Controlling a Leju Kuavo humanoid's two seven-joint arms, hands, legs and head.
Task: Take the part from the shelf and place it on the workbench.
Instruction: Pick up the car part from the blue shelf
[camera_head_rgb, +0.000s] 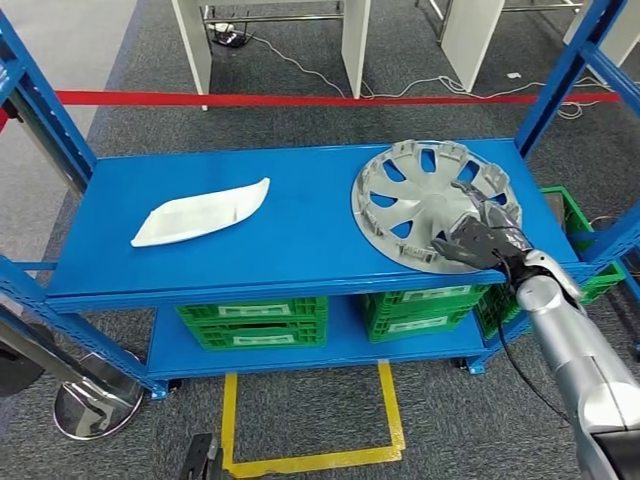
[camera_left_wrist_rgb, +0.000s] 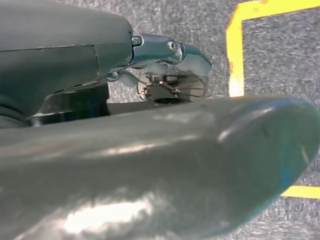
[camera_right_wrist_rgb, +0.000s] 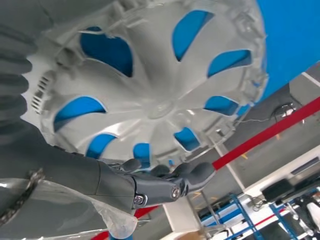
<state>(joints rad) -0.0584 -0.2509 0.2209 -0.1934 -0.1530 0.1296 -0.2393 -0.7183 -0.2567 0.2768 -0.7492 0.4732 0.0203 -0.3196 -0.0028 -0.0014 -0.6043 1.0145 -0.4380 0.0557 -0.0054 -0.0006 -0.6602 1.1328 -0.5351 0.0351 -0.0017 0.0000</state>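
While the silver wheel cover (camera_head_rgb: 423, 205) lies flat at the right end of the blue shelf (camera_head_rgb: 302, 215), my right hand (camera_head_rgb: 483, 238) is over its right side at about four o'clock.

Fingers (camera_right_wrist_rgb: 188, 175) and thumb are spread open above the cover. At nine o'clock from the cover lies a white curved panel (camera_head_rgb: 202, 212), well apart. Green crates (camera_head_rgb: 253, 322) sit on the lower tier. My left hand (camera_left_wrist_rgb: 166, 50) hangs over the grey floor (camera_left_wrist_rgb: 271, 55); I cannot tell its state.

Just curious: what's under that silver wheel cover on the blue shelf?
Under the wheel cover the blue shelf shows through its openings. The right hand covers its near edge.
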